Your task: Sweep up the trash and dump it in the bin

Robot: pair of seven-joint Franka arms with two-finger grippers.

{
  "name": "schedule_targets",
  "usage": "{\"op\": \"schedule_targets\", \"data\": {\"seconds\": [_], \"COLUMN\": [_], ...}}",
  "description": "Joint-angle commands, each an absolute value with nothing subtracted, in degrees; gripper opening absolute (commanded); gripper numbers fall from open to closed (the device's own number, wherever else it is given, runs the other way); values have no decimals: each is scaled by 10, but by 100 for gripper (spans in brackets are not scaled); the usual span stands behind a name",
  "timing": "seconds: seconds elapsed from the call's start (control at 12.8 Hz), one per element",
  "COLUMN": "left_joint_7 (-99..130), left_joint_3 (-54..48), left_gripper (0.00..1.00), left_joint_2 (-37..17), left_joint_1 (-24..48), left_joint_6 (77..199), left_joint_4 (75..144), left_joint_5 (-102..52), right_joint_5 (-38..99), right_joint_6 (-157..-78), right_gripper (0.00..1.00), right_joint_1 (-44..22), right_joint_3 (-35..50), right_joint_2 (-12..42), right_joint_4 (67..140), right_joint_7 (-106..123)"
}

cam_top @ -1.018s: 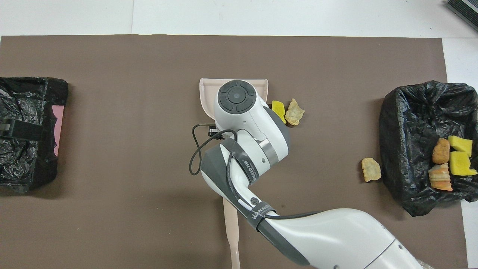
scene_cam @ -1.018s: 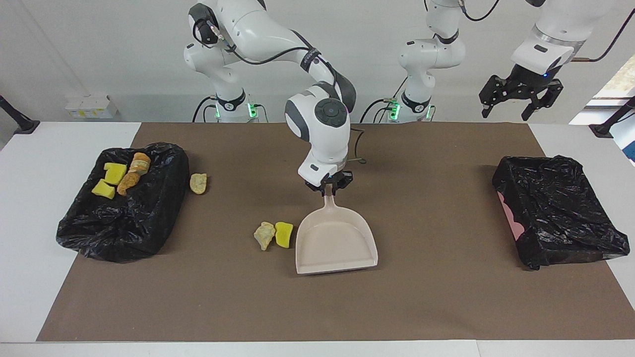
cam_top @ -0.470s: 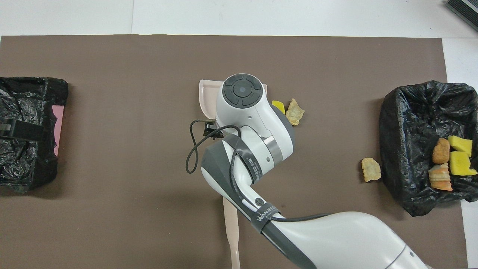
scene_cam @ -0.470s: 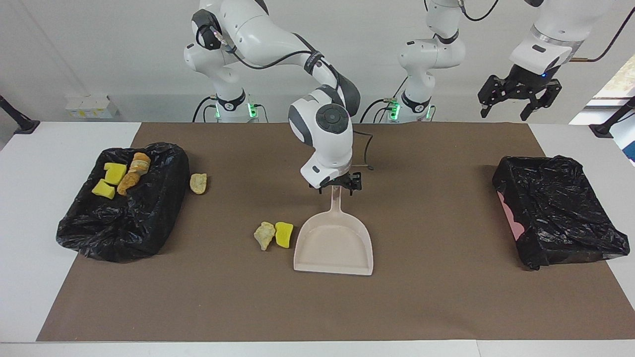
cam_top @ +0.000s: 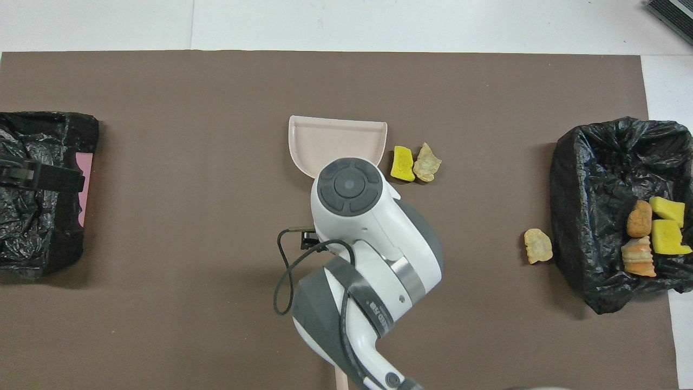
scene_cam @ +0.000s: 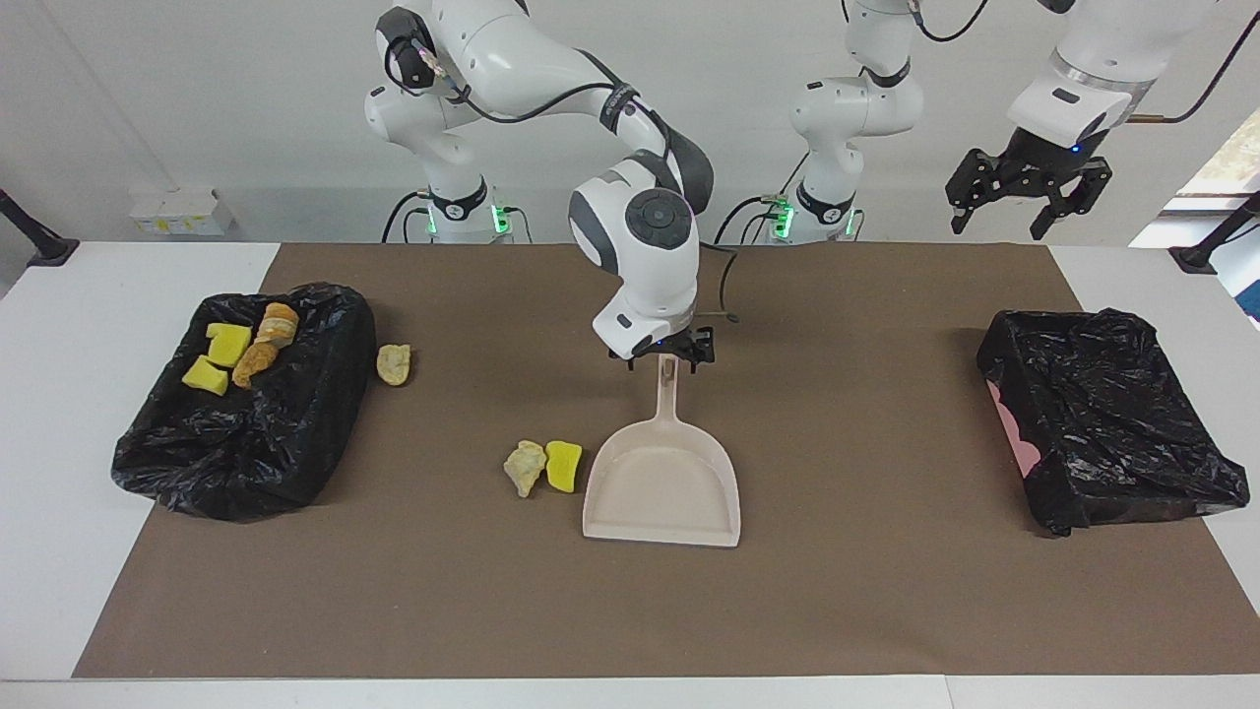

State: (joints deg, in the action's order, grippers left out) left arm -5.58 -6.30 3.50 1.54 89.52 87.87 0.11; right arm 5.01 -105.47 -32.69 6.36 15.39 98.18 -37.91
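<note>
1. The right gripper (scene_cam: pixel 669 351) hangs with its fingers spread just over the handle end of the beige dustpan (scene_cam: pixel 661 484), having let go of it within the last second; a moment ago the fingers were pinched on that handle, and the pan has since settled flat on the brown mat (scene_cam: pixel 866 611) at mid-table, slightly turned from where it lay.

2. The left gripper (scene_cam: pixel 1024 192) waits high above the left arm's end of the table (scene_cam: pixel 59 551), fingers spread and holding nothing.

3. The trash is split. Four pieces, two yellow sponge pieces (scene_cam: pixel 219 356) and two brown-orange lumps (scene_cam: pixel 264 343), lie on the black-bagged bin (scene_cam: pixel 246 423) at the right arm's end.

4. One pale lump (scene_cam: pixel 394 363) sits on the mat just beside that bin, outside it.

5. A second pale lump (scene_cam: pixel 525 467) and a yellow sponge bit (scene_cam: pixel 563 465), touching each other, lie right beside the dustpan's side wall, not in it.

6. A second black-bagged bin (scene_cam: pixel 1102 414) stands at the left arm's end, with no trash visible in it.

7. With the pan set down and released, the job reads as partly done: three pieces remain on the mat, and the likely next need is a brush, of which only a pale handle (cam_top: pixel 340 382) shows near the robots' edge in the overhead view.
</note>
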Motion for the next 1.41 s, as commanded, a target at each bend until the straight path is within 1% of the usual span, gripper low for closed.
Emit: {"op": "schedule_targets", "data": {"seconds": [0.0, 0.08, 0.16, 0.31, 0.39, 0.47, 0.55, 0.63, 0.7, 0.78, 0.86, 0.94, 1.02, 1.1, 1.17, 1.25, 1.33], "left_joint_7": [-50, -48, -47, -26, -7, 9, 31, 57, 88, 125, 155, 173, 193, 211, 214, 214, 214], "left_joint_3": [-61, -60, -60, -60, -60, -60, -60, -60, -60, -60, -60, -59, -59, -59, -59, -59, -59], "left_gripper": [100, 100, 100, 100, 100, 100, 100, 100, 100, 100, 100, 100, 100, 100, 100, 100, 100], "left_joint_2": [14, -9, -20, -25, -28, -45, -54, -68, -84, -112, -126, -133, -152, -158, -158, -159, -165], "left_joint_1": [58, 85, 107, 140, 155, 178, 200, 213, 239, 263, 278, 290, 307, 310, 311, 311, 315], "left_joint_6": [935, 951, 974, 1028, 1061, 1085, 1101, 1115, 1129, 1158, 1184, 1203, 1222, 1240, 1250, 1251, 1257], "left_joint_4": [896, 897, 904, 943, 965, 978, 983, 989, 995, 995, 1001, 1010, 1011, 1014, 1019, 1020, 1020], "left_joint_5": [-1, -1, -1, -1, -1, -1, -1, -1, 2, 4, 5, 5, 6, 6, 6, 6, 6], "right_joint_5": [103, 112, 113, 114, 114, 130, 148, 151, 152, 152, 152, 153, 155, 155, 155, 155, 155], "right_joint_6": [-1072, -1088, -1108, -1156, -1171, -1172, -1178, -1185, -1198, -1221, -1236, -1237, -1237, -1237, -1237, -1237, -1237], "right_gripper": [100, 100, 100, 99, 92, 91, 84, 74, 71, 70, 70, 70, 69, 67, 63, 55, 44], "right_joint_1": [-352, -372, -390, -418, -430, -433, -435, -441, -468, -476, -489, -496, -497, -497, -497, -497, -497], "right_joint_3": [66, 66, 66, 66, 66, 66, 66, 68, 69, 69, 69, 69, 69, 69, 69, 69, 69], "right_joint_2": [61, 35, 15, -23, -36, -41, -51, -55, -53, -48, -47, -47, -44, -44, -44, -44, -43], "right_joint_4": [1120, 1159, 1193, 1256, 1278, 1286, 1298, 1306, 1316, 1334, 1350, 1356, 1360, 1366, 1369, 1369, 1369], "right_joint_7": [-350, -350, -358, -368, -382, -389, -387, -389, -395, -408, -410, -411, -411, -411, -411, -412, -412]}}
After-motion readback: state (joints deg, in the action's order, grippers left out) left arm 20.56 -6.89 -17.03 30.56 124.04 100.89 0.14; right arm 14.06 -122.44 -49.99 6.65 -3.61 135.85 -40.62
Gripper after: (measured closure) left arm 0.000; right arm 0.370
